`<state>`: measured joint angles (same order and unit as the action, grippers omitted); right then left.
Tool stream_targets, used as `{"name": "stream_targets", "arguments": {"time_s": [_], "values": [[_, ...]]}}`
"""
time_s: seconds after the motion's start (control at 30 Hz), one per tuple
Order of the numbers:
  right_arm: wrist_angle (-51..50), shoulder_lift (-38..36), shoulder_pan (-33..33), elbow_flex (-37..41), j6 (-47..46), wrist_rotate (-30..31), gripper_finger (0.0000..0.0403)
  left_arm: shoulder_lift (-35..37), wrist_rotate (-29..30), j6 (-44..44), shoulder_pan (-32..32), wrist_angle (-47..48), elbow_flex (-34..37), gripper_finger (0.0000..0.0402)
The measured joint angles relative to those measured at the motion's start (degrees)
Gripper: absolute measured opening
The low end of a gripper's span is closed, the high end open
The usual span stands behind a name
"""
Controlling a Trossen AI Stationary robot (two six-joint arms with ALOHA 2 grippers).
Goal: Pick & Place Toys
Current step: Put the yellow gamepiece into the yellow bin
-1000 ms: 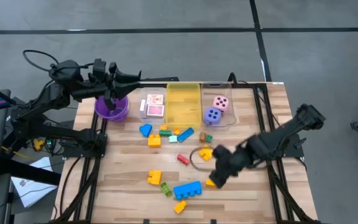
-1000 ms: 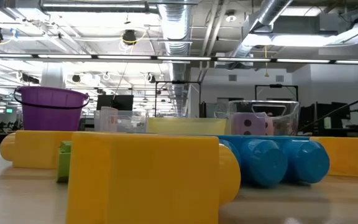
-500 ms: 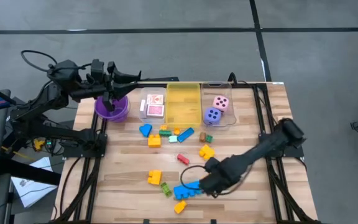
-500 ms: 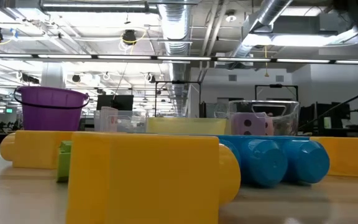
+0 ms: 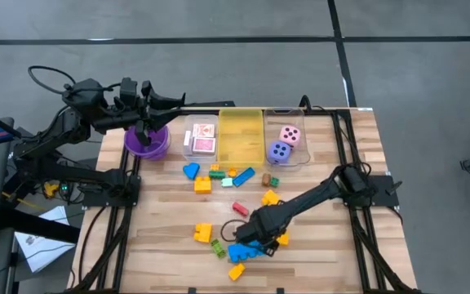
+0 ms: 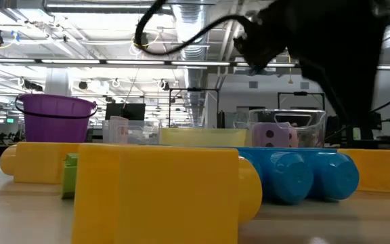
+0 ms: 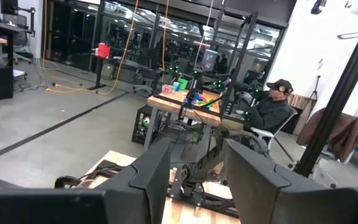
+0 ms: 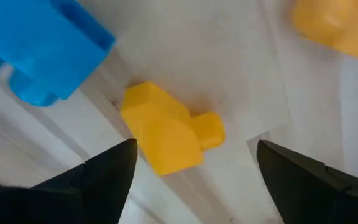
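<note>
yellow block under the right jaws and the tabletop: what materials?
Yellow block: looks like moulded plastic, smooth and slightly glossy, with crisp edges and a round stud. Tabletop: looks like wood planks, pale and matte, with visible seams and grain; a laminate print can't be ruled out.

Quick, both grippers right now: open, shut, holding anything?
Left gripper: jaws part open, holding nothing, raised over the purple bowl.
Right gripper: jaws open, empty, over a small yellow block beside the blue block.
</note>
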<state>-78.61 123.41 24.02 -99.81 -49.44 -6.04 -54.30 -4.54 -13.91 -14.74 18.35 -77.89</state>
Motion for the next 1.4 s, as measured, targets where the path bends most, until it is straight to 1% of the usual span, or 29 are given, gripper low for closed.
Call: {"name": "stream_targets", "arguments": {"time_s": [0.17, 0.37, 0.5, 0.6, 0.7, 0.97, 1.23, 1.33, 1.4], "values": [[-0.3, 3.2, 0.4, 0.0, 8.1, -0.9, 0.0324, -0.9, 0.2, 0.0, 0.0, -0.4, 0.0, 0.0145], [0.5, 3.6, -0.2, -0.1, 12.2, -1.3, 0.0324, -1.6, 0.3, -1.6, 0.0, -0.3, 0.0, 0.0145], [0.9, 3.7, -0.6, 0.1, 13.0, -1.9, 0.0324, -2.0, 0.5, -2.0, 0.0, -0.4, 0.0, 0.0145], [1.8, 1.7, -0.8, 0.0, 11.9, -2.5, 0.0324, -2.0, 0.5, -2.9, 0.0, -0.3, 0.0, 0.0145], [4.2, 0.4, -0.8, 0.0, 11.3, -1.3, 0.0324, -2.0, 0.5, -2.9, 0.0, -0.4, 0.0, 0.0145], [7.3, 0.6, -0.9, 0.5, 12.8, -1.4, 0.0324, -2.0, 0.5, -3.3, 0.0, -0.4, 0.0, 0.0145], [7.8, 0.7, -0.9, 0.9, 14.8, -1.4, 0.0324, -2.0, 0.4, -4.5, 0.0, -0.4, 0.0, 0.0145], [11.8, 0.6, -0.9, 4.0, 15.3, -2.3, 0.0324, -2.0, 0.4, -4.6, 0.0, -0.4, 0.0, 0.0145], [12.5, 0.7, -0.9, 5.9, 15.5, -3.5, 0.0324, -2.0, 0.4, -4.6, 0.0, -0.4, 0.0, 0.0145]]}}
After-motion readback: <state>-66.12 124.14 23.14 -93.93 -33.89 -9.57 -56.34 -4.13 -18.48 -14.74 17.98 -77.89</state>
